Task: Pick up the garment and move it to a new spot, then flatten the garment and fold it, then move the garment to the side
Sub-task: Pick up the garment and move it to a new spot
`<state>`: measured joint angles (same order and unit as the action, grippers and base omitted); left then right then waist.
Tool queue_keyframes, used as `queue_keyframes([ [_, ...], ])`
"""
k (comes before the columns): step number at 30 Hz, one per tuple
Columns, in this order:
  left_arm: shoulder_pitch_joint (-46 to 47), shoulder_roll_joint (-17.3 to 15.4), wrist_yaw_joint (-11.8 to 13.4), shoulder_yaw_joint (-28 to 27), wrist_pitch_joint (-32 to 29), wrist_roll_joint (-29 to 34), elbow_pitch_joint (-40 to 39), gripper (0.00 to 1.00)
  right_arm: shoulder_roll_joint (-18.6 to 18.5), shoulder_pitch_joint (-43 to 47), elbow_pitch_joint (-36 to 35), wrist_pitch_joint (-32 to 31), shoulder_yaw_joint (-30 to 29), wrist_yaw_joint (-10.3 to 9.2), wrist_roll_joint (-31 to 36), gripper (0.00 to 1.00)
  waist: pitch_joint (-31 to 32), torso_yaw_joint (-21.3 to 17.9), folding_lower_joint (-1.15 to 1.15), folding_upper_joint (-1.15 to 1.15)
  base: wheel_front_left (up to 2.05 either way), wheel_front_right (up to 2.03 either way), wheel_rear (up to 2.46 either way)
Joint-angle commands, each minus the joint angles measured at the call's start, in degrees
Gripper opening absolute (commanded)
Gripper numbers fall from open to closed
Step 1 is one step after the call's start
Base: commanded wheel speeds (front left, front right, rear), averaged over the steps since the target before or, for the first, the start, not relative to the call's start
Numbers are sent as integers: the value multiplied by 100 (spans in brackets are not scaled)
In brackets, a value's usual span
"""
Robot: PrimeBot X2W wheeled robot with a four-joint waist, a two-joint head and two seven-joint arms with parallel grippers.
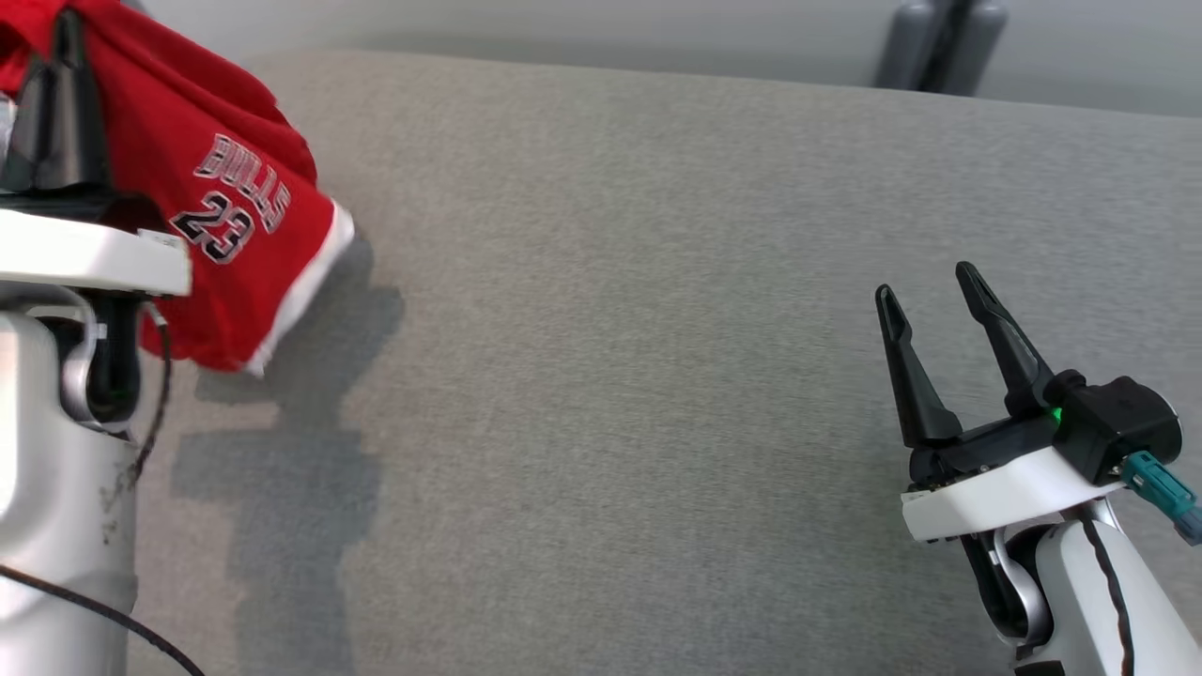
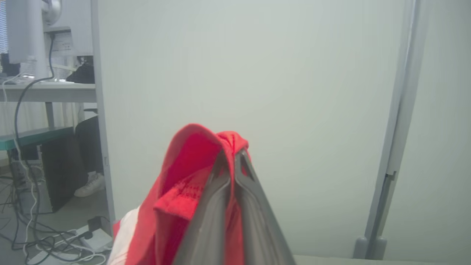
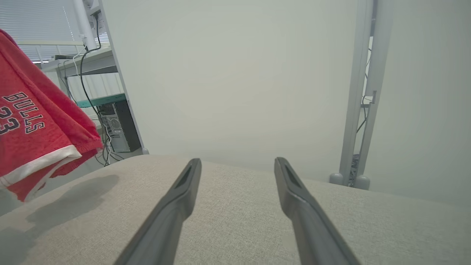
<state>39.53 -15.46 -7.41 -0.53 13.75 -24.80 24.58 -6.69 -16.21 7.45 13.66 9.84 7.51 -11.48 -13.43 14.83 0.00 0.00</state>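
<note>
Left gripper (image 2: 232, 154) clamped on red jersey (image 1: 235, 188), held above grey tabletop (image 1: 657, 422).
Jersey hangs bunched over the far left corner, its shadow on the cloth below. Right gripper (image 1: 930, 282) sits near the right edge, fingers apart, holding nothing.

One red garment (image 1: 254, 253) hangs above the left end of one grey table (image 1: 610, 329). Two grippers, the left gripper (image 2: 232, 154) and the right gripper (image 1: 925, 280), sit over that table, each with two dark fingers (image 3: 176, 209), four fingers in all. Beyond the table stand one white shoe (image 2: 90, 186) and one computer tower (image 3: 121, 129).
</note>
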Motion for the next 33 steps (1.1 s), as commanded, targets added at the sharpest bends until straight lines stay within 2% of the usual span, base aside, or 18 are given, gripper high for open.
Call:
queue_keyframes([
  [1,-117,30,-2,104,-121,8,-325,0,-10,8,27,63,-35,-5,-35,100,147,-210,0,0,0,0,0],
  [6,-506,41,35,439,-738,108,-1356,0,79,-7,98,118,-57,-5,-59,100,153,-596,0,0,0,0,0],
  [8,-563,61,35,559,-871,147,-1526,0,89,-16,103,125,-80,-5,-58,100,137,-677,0,0,0,0,0],
  [9,-676,67,27,812,-1106,233,-1856,0,123,-48,114,139,-94,-5,-70,100,101,-876,0,0,0,0,0],
  [12,-753,107,22,1031,-1262,305,-2115,0,162,-68,119,153,-100,-4,-84,100,66,-1087,0,0,0,0,0],
  [16,-803,292,10,1468,-1490,300,-2506,0,209,-104,131,161,-175,-4,-119,100,13,-1514,0,0,0,0,0],
  [17,-739,362,3,1676,-1594,265,-2603,0,244,-136,92,162,-225,-4,-138,100,-15,-1726,0,0,0,0,0],
  [22,-503,592,0,2114,-1630,226,-2691,0,306,-148,-19,160,-307,-5,-169,100,-103,-2169,0,0,0,0,0],
  [27,-325,716,5,2414,-1596,144,-2568,0,348,-95,-55,161,-349,-4,-194,100,-135,-2379,0,0,0,0,0],
  [30,-284,728,83,2326,-1557,109,-2461,0,356,-76,-63,161,-374,-4,-192,100,-126,-2403,0,0,0,0,0],
  [33,-265,550,271,2134,-1546,213,-2386,0,362,-30,-73,162,-415,-4,-192,100,-83,-2350,0,0,0,0,0],
])
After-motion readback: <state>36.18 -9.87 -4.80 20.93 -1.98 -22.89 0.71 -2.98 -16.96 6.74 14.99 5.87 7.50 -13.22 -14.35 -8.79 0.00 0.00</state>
